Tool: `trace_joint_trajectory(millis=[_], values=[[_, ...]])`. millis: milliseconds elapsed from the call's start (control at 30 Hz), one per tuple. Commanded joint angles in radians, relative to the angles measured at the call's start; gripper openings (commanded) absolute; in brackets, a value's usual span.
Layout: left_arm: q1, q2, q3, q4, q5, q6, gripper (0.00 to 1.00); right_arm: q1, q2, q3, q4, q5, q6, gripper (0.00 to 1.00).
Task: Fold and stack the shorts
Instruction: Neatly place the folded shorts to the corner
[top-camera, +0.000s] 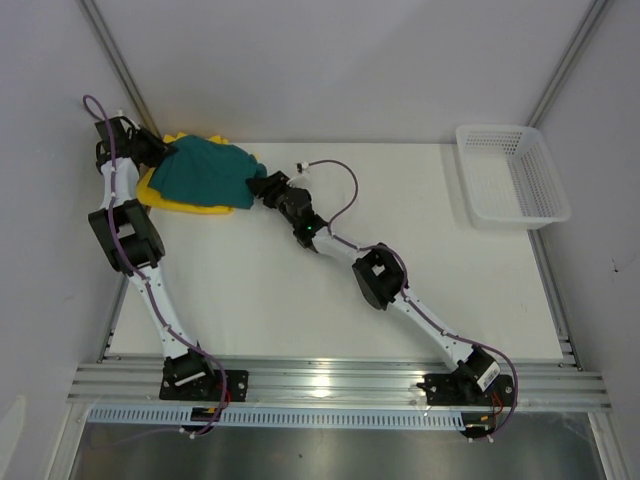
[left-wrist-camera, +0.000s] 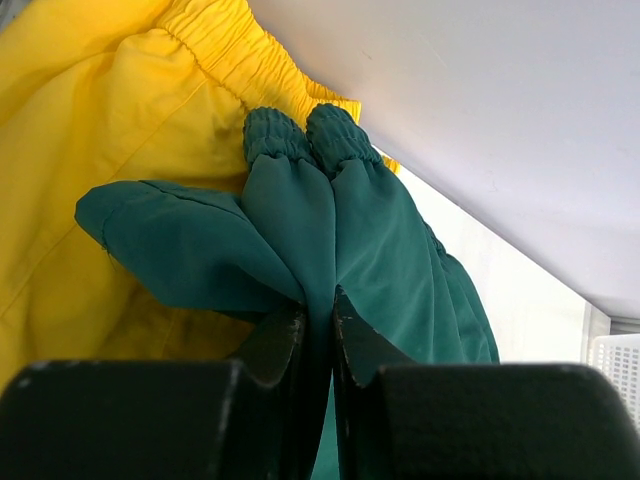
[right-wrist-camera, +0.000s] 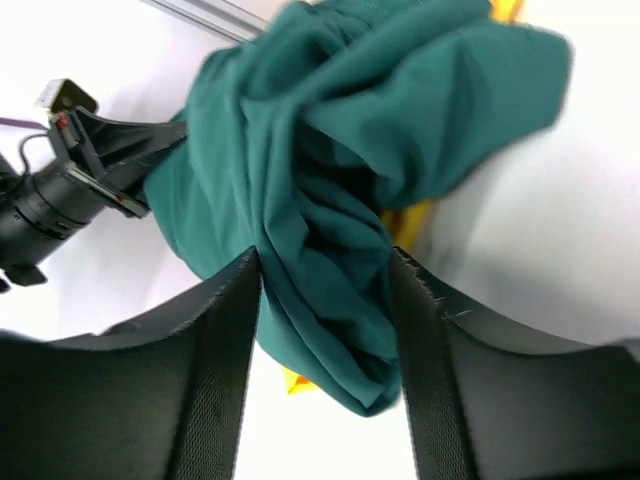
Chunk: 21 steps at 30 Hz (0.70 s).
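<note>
The dark teal shorts lie bunched on top of the bright yellow shorts at the far left of the table. My left gripper is at their left end, shut on a fold of teal fabric near the waistband, with the yellow shorts behind it. My right gripper is at the right end of the teal shorts. Its jaws stand wide apart with a hanging bunch of teal fabric between them. A sliver of yellow shows behind.
A white mesh basket stands at the far right edge of the table; its corner shows in the left wrist view. The wall runs close behind the shorts. The left arm's tip shows in the right wrist view.
</note>
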<state>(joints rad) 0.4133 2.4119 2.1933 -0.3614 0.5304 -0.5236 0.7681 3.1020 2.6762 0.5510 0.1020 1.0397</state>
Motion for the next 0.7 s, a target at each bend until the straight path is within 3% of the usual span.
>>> trace_joint_trajectory(millis=[0,333,533,667], values=[[-0.013,-0.082,0.013,-0.024,0.049,-0.015,0.14,0.023,0.020,0.050,0.038,0.041,-0.010,0.54],[-0.025,-0.079,0.013,-0.008,0.085,-0.026,0.14,0.034,0.011,0.053,0.053,0.030,-0.021,0.42],[-0.034,-0.073,0.011,-0.002,0.111,-0.033,0.13,0.033,-0.028,0.030,0.050,-0.007,-0.035,0.01],[-0.050,-0.074,0.006,0.010,0.134,-0.047,0.13,0.002,-0.094,-0.050,0.063,-0.041,-0.015,0.00]])
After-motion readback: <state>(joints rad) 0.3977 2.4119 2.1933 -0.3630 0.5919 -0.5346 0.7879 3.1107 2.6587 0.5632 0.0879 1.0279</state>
